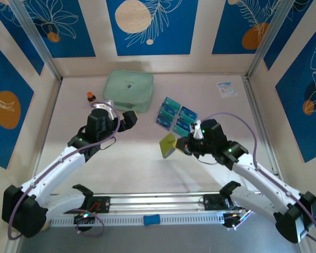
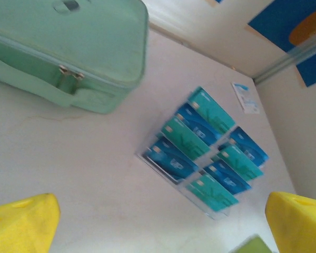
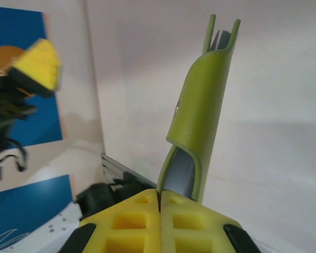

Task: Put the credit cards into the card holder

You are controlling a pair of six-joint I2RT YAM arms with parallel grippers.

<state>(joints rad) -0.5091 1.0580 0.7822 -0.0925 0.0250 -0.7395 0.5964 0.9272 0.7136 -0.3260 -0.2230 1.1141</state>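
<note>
card holder (image 3: pixel 200 105) — clamped by one edge in the right pincer (image 3: pixel 159 199), jutting outward.

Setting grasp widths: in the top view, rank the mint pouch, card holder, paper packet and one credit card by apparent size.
1. mint pouch, clearly largest.
2. card holder and paper packet look alike; the holder is held up in the right claw, likely nearer the camera, so unranked.
3. one credit card, smallest.

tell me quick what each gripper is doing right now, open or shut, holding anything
left gripper: open, holding nothing
right gripper: shut on the card holder
</note>
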